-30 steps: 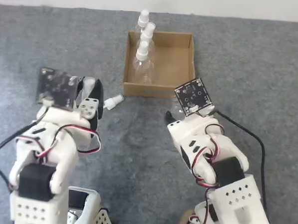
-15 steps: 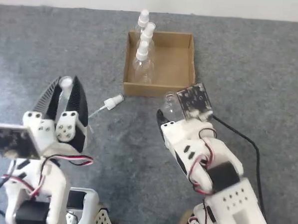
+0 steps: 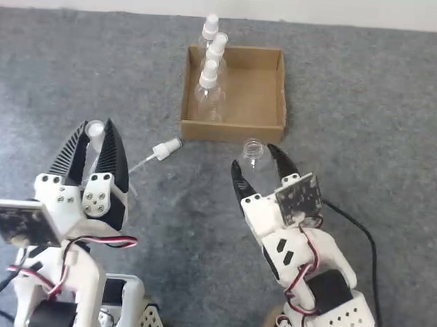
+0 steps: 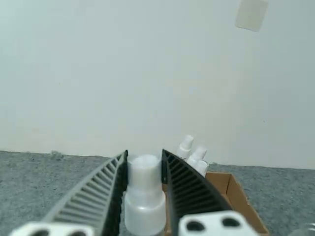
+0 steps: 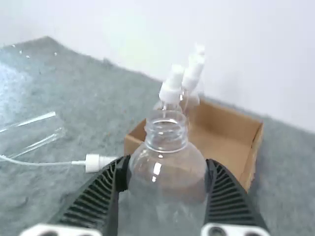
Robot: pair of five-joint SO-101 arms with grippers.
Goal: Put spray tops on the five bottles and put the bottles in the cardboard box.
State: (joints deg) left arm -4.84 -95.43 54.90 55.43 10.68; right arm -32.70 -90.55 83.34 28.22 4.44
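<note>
Two grippers are clamping a white spray top and an uncapped bottle upright over the grey tabletop (image 3: 368,105). The left gripper (image 3: 96,125) is closed on the white spray top. The right gripper (image 3: 253,156) is pressing both fingers against the body of the uncapped bottle (image 5: 166,172). A loose spray top (image 3: 166,148) is lying between the two grippers. The cardboard box (image 3: 235,131) is sitting just ahead of the right gripper, and three capped bottles (image 3: 209,90) are standing inside it.

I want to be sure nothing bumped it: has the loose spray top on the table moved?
No. The spray top still lies just off the cardboard box's near corner.
</note>
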